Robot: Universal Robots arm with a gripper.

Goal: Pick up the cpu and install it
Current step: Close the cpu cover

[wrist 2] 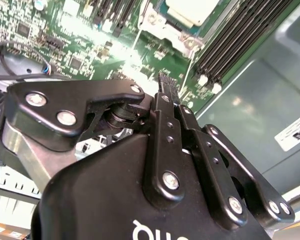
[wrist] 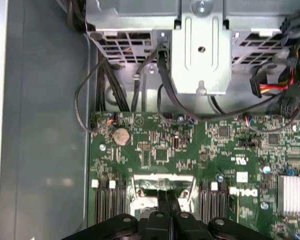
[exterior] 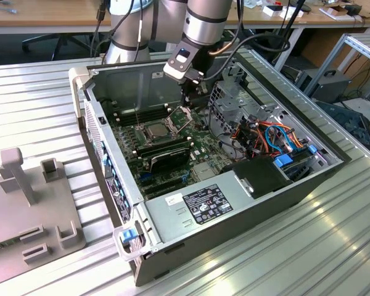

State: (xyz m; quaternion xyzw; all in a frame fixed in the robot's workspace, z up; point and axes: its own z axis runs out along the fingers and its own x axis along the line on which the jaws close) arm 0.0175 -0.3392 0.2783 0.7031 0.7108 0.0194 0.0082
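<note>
Pincer (wrist: 166,197) pinched shut and holding nothing inside the open computer case (exterior: 191,206).
The case lies on the ribbed bench (exterior: 333,246). On its green motherboard (exterior: 200,145), the cpu (wrist 2: 192,9), a pale flat square, sits in the socket (wrist 2: 157,25), just beside and below the pincer's tips.

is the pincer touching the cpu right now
Apart. In the second wrist view the shut pincer ends over the green motherboard, with board showing between it and the cpu.
</note>
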